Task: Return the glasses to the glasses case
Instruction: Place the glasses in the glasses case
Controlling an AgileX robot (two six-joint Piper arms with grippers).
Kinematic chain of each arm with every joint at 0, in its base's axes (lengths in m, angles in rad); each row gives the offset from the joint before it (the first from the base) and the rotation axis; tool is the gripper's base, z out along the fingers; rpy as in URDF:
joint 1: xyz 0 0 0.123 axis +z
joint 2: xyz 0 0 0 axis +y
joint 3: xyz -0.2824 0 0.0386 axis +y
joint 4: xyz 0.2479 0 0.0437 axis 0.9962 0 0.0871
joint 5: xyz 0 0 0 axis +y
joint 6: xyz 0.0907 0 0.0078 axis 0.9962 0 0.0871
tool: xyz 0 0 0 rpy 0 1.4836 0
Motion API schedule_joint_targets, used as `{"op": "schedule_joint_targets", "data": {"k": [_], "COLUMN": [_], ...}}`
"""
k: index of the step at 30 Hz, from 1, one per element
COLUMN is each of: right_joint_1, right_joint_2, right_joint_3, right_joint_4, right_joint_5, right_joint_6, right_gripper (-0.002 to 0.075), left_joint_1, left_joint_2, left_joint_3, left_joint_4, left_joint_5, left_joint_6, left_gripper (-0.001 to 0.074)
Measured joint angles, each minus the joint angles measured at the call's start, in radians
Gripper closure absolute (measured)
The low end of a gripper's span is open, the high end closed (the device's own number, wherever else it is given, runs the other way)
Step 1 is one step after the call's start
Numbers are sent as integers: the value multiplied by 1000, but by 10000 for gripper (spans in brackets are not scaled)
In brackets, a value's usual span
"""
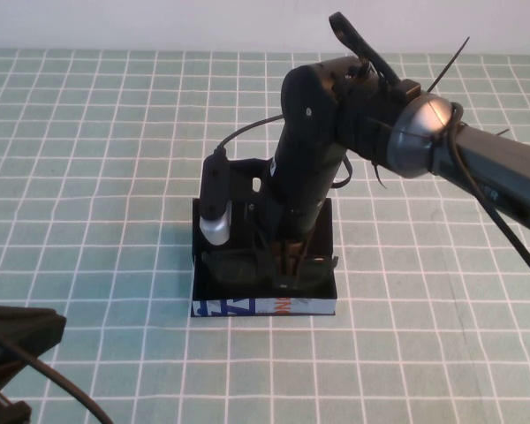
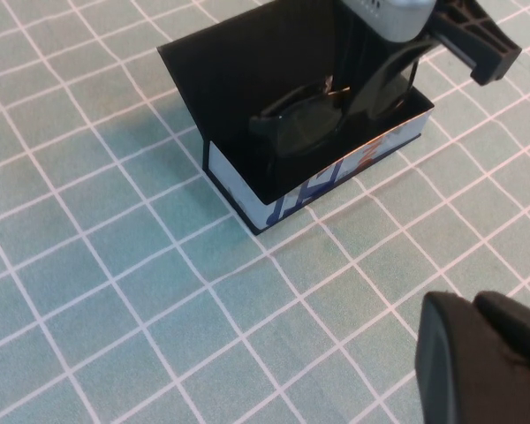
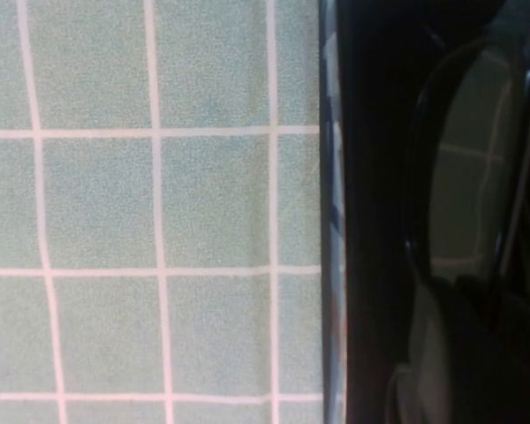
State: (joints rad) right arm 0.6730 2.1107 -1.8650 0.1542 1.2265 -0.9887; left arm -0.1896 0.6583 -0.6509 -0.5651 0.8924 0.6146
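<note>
Your right claw (image 1: 287, 265) reaches down into the open case (image 1: 263, 306), apparently lowering the glasses (image 2: 322, 119) inside it; clenched or released, cannot tell. Left claw (image 2: 481, 353) hangs above the desk (image 1: 88, 177) off to the case's side, shut and empty. The high and left wrist views show both lenses inside the case.

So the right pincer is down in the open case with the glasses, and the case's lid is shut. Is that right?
Not quite: the lid is open, standing behind the glasses case, as the left wrist view shows. The right pincer is indeed down in it with the glasses. The left pincer hangs off to the side.
</note>
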Motion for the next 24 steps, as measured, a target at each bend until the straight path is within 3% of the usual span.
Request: {"op": "schedule_joint_targets", "data": {"k": [6, 11, 14, 18, 24], "right_joint_1": [0, 0, 0, 0, -30], "right_joint_2": [0, 0, 0, -2, -17], "right_joint_3": [0, 0, -18, -84, -198], "right_joint_4": [0, 0, 0, 0, 26], "right_joint_5": [0, 0, 0, -9, -69], "right_joint_6": [0, 0, 8, 87, 290], "right_gripper": [581, 559, 586, 699, 734], "left_joint_1": [0, 0, 0, 0, 0], "left_joint_2": [0, 0, 10, 44, 170], "left_joint_3": [0, 0, 0, 12, 18], "left_joint_4": [0, 0, 0, 0, -59], "left_joint_5": [0, 0, 0, 0, -5], "left_joint_6": [0, 0, 18, 48, 203], "left_gripper": [734, 734, 734, 734, 734]}}
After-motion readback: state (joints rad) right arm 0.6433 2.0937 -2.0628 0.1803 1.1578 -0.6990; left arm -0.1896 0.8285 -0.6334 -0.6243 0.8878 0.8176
